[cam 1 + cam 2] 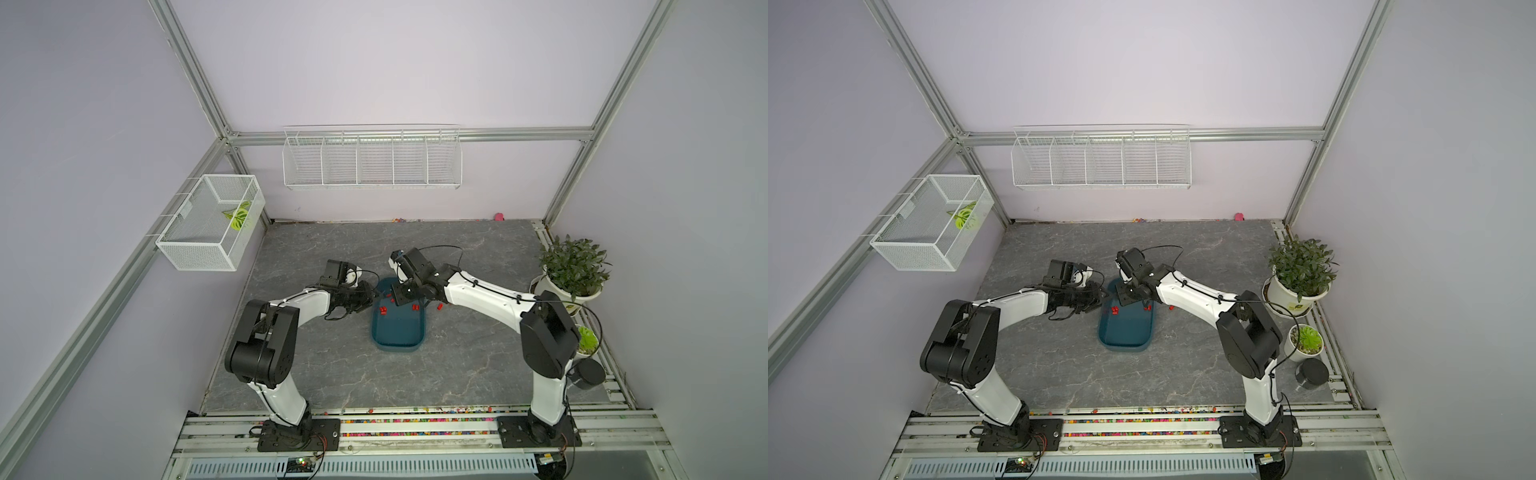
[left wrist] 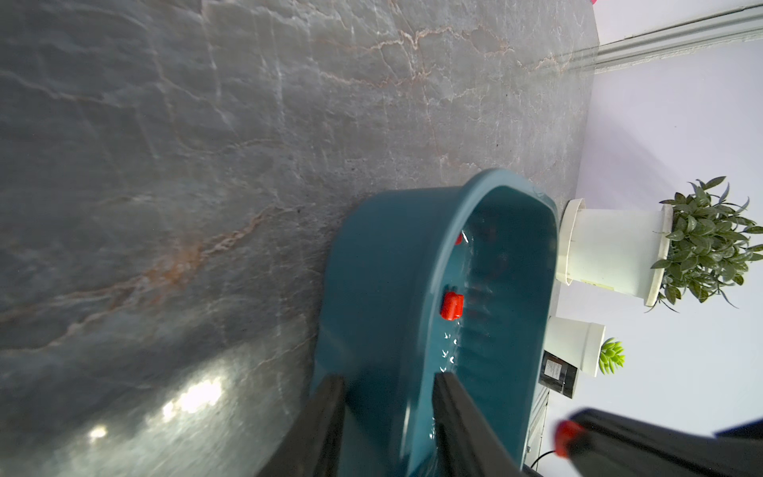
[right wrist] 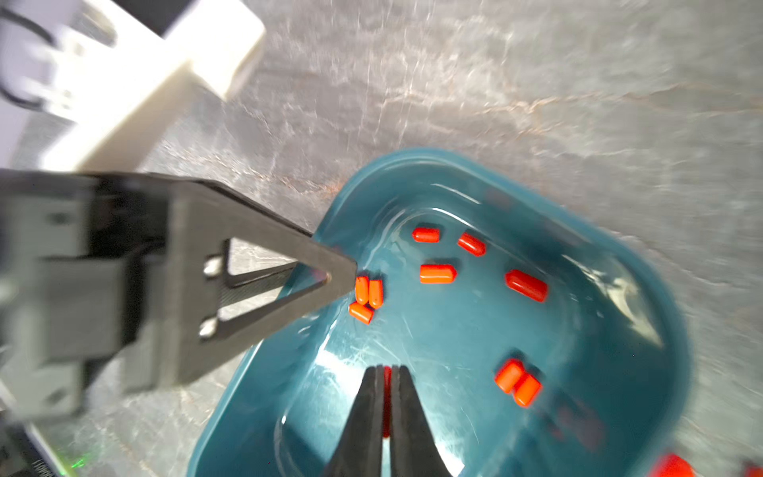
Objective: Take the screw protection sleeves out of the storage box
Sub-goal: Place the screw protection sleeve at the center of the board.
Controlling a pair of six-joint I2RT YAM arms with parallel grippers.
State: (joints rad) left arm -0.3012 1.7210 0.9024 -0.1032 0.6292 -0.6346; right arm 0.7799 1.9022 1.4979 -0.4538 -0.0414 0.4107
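Right pincer (image 3: 387,369): clenched on one red sleeve (image 3: 387,396), which shows as a thin red strip between the two black fingers. The tips hang over the inside of the teal box (image 3: 454,330).
Left pincer (image 2: 390,378): clamped on the box's side wall, with one finger outside it and one inside, near the far end on the left arm's side.
Teal box position: on the grey stone-patterned desk (image 1: 332,374), between the two arms, its long axis running away from the robot in both top views.
Loose sleeves (image 3: 437,274): about nine lie flat on the box floor, some single, some in small clusters touching each other. All are in the far half, near the two pincers.
Outside sleeves (image 1: 439,306): a couple lie on the desk just beside the box's right wall, under the right arm.
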